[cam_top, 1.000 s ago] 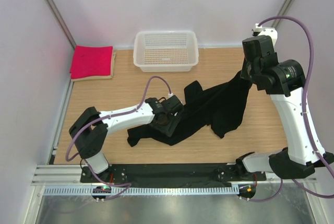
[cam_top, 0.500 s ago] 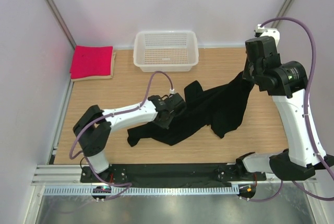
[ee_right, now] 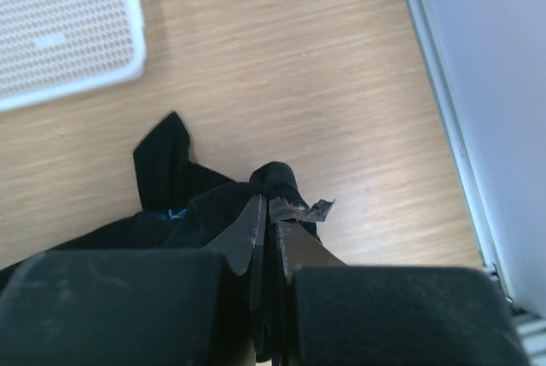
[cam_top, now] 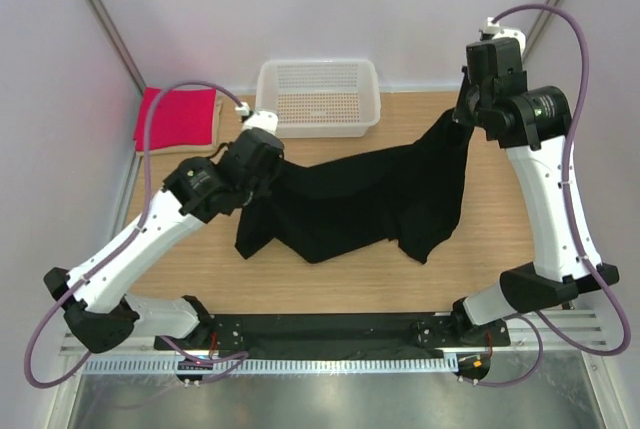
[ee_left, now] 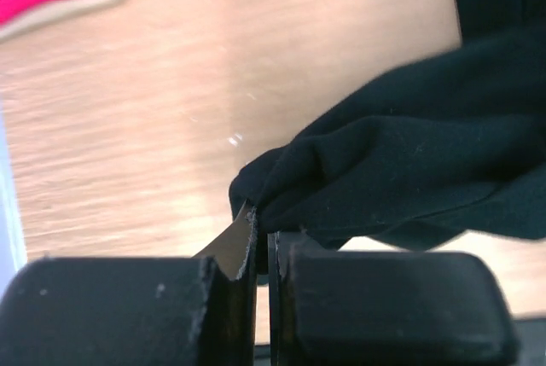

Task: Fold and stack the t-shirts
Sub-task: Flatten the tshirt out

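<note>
1. Black t-shirt [cam_top: 370,199]: stretched across the middle of the worktop [cam_top: 330,284], raised at both ends, lower folds lying on the wood. A tiny blue mark [ee_right: 173,212] shows in the right wrist view.
2. Left tool [ee_left: 260,231]: pressed together, pinching the shirt's left edge.
3. Right tool [ee_right: 266,210]: pressed together, pinching a bunched corner at the far right.
4. Pink-red t-shirt [cam_top: 172,117]: folded, lying on the beige t-shirt [cam_top: 212,136] in the far left corner.
5. White mesh basket [cam_top: 318,129]: far edge, centre, just beyond the black cloth.
</note>
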`<state>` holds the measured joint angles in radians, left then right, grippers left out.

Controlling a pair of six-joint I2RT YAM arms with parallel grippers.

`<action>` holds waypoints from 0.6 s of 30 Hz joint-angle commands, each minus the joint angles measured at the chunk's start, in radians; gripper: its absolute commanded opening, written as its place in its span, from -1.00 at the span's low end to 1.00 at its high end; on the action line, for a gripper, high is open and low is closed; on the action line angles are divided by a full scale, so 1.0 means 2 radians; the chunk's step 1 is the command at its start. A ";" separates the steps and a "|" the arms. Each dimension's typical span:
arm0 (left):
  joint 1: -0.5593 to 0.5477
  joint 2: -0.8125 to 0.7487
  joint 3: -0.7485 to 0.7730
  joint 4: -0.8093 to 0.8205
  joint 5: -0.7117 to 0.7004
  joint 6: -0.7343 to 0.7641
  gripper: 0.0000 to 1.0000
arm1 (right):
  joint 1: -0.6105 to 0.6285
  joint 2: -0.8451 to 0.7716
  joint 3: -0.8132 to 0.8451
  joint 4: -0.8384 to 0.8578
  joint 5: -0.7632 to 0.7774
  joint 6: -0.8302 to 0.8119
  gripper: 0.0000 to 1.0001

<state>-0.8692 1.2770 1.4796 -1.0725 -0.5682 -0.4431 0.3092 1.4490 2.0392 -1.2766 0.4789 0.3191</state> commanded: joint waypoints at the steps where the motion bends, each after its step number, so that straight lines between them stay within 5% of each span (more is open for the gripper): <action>1: 0.039 -0.013 0.042 0.002 -0.053 0.031 -0.99 | -0.008 0.020 0.063 0.042 -0.018 0.002 -0.98; 13: 0.178 0.049 0.188 0.196 0.028 0.149 -1.00 | -0.069 0.121 0.275 0.089 -0.061 -0.010 -0.98; 18: 0.185 0.050 0.211 0.227 0.075 0.176 -0.99 | -0.069 0.078 0.252 0.095 -0.110 -0.008 -0.98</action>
<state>-0.5144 1.4055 1.8645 -0.7361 -0.4984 -0.1627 0.1719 1.6962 2.5416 -1.1519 0.3408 0.3149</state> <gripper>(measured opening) 0.016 0.054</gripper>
